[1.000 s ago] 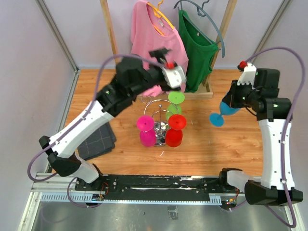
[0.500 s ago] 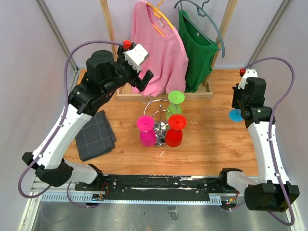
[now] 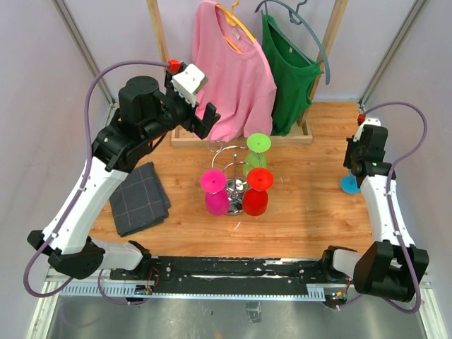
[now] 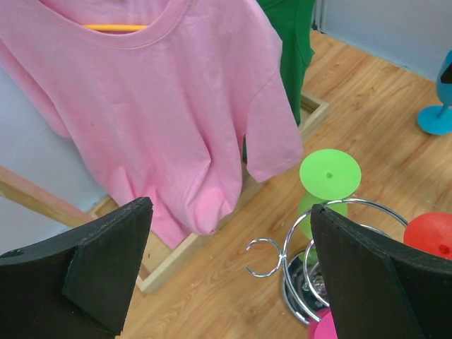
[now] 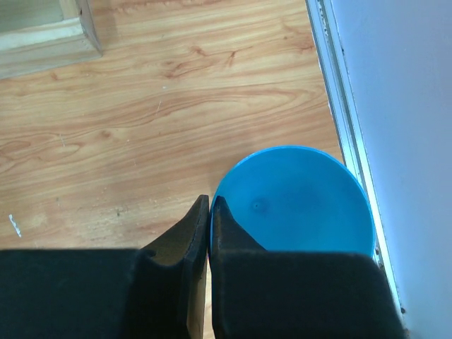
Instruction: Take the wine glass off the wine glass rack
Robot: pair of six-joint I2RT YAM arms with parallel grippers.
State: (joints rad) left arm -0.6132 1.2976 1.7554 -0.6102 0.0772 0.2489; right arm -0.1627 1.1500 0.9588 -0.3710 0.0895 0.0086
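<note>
**A:** What carries it all?

**B:** A wooden table (image 3: pixel 304 212). A wooden clothes rack (image 3: pixel 159 42) stands along its 12 o'clock edge, with a pink T-shirt (image 3: pixel 226 70) and a green T-shirt (image 3: pixel 289 70) on hangers.

**A:** And the arms?

**B:** The left arm (image 3: pixel 106 176) rises toward 11 o'clock. The left pincer (image 3: pixel 203 121) is spread wide with nothing between its fingers, up in the air in front of the pink T-shirt. The right arm (image 3: pixel 385 212) stands at the 3 o'clock edge. The right pincer (image 5: pixel 210 205) is narrow, fingers almost meeting, nipped on the rim of the blue wine glass (image 5: pixel 296 205).

**A:** Smaller things?

**B:** A folded grey cloth (image 3: pixel 138 201) lies at 9 o'clock. The chrome wine glass rack (image 3: pixel 234 169) sits at the table's centre. Three glasses hang on it foot-up: the green glass (image 3: pixel 258 143) at 1 o'clock from the post, the red glass (image 3: pixel 255 203) at 4, the pink glass (image 3: pixel 216 203) at 8.

**A:** So the blue one?

**B:** Off the rack and well apart from it, upright at the table's 3 o'clock edge, near the wall.
</note>
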